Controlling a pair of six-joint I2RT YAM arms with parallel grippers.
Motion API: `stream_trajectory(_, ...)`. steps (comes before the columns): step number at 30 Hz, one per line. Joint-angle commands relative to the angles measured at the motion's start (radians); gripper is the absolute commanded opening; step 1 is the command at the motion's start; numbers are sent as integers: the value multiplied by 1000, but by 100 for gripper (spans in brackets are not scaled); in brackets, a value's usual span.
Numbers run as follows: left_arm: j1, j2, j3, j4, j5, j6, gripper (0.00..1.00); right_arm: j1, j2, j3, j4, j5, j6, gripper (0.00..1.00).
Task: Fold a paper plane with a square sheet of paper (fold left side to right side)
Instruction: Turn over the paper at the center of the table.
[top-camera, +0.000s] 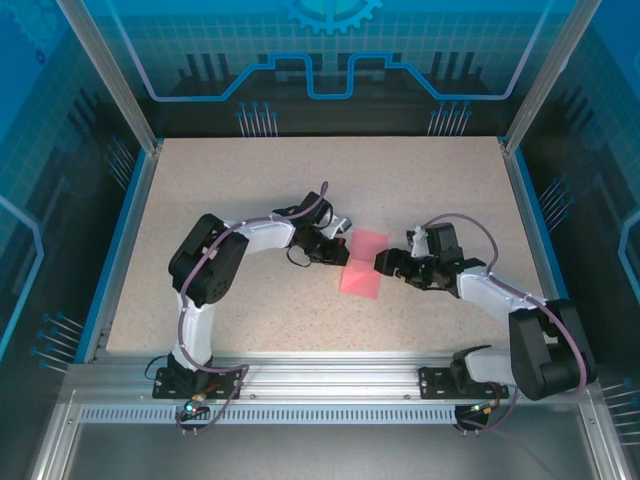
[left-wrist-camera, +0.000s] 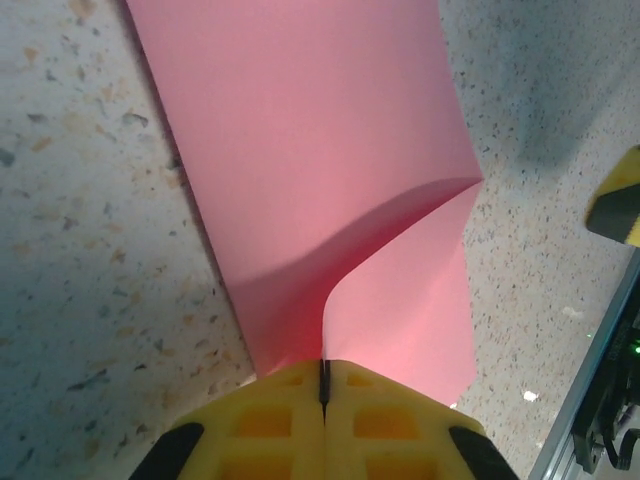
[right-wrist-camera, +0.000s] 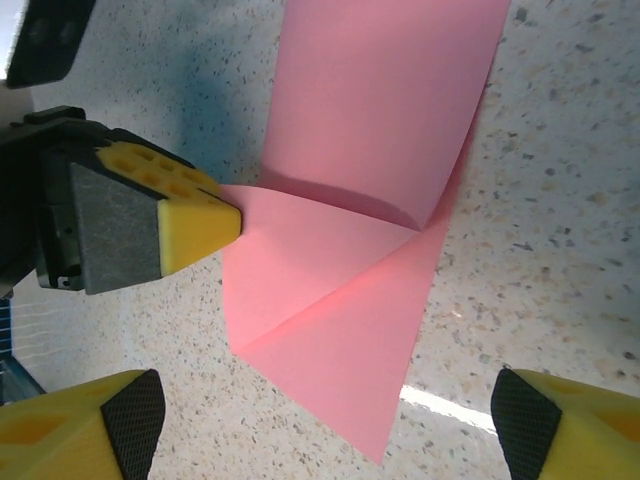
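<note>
The pink-red sheet of paper (top-camera: 362, 265) lies mid-table as a folded strip. My left gripper (top-camera: 340, 250) comes at it from the left. In the left wrist view its yellow fingers (left-wrist-camera: 290, 410) are shut on the paper's edge, and a curled flap (left-wrist-camera: 400, 300) rises off the flat part (left-wrist-camera: 300, 130). The right wrist view shows the paper (right-wrist-camera: 380, 100), a diagonal crease, and the left gripper's yellow tip (right-wrist-camera: 195, 228) pinching a corner. My right gripper (top-camera: 383, 263) hovers at the sheet's right side; it (right-wrist-camera: 325, 425) is open wide with nothing between the fingers. No paper plane is formed.
The speckled beige tabletop (top-camera: 250, 180) surrounds the sheet with free room on all sides. Blue side walls (top-camera: 120, 230) and an aluminium rail (top-camera: 330, 375) at the near edge bound the table. Both arms' bases stand on the near rail.
</note>
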Motion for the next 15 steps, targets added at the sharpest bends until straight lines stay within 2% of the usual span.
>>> stream_trajectory(1, 8, -65, -30, 19, -21, 10, 4, 19, 47, 28, 74, -72, 37, 83)
stream_trajectory(12, 10, -74, -37, 22, -25, 3, 5, 81, 255, 113, 189, -100, 96, 64)
stream_trajectory(15, 9, -76, -38, 24, -28, 1, 7, 93, 311, 142, 212, -118, 107, 55)
